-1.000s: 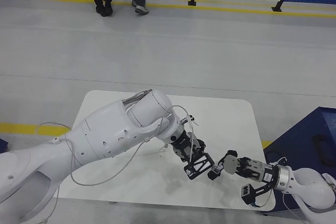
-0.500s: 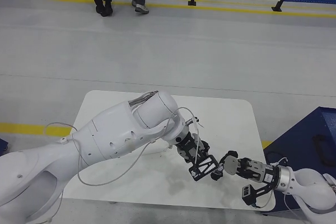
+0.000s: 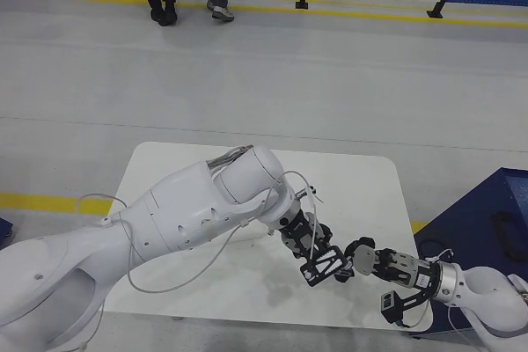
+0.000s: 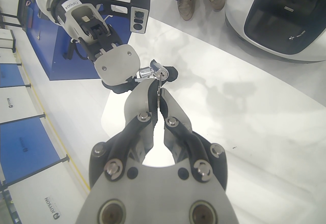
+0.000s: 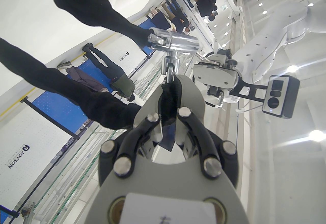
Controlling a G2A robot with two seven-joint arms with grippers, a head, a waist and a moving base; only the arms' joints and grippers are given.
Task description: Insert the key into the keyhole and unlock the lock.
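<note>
In the left wrist view my left gripper (image 4: 158, 90) is shut on a thin key (image 4: 159, 86). The key's tip sits at the keyhole on the round face of a small chrome lock (image 4: 160, 73); I cannot tell how deep it goes. My right gripper (image 5: 171, 83) is shut on the lock's stem, with the chrome lock cylinder (image 5: 175, 41) sticking out crosswise beyond its fingertips. In the top view the left gripper (image 3: 323, 261) and the right gripper (image 3: 354, 261) meet tip to tip above the table's front right part.
The white table (image 3: 361, 185) lies under both arms, its front edge close below the grippers. A blue cabinet (image 3: 502, 220) stands just off the table's right side. The right arm's wrist camera box (image 3: 392, 306) hangs near the front edge.
My left arm has moved toward the front right, bringing its gripper with the key up to the lock. The right gripper has stayed nearly still.
</note>
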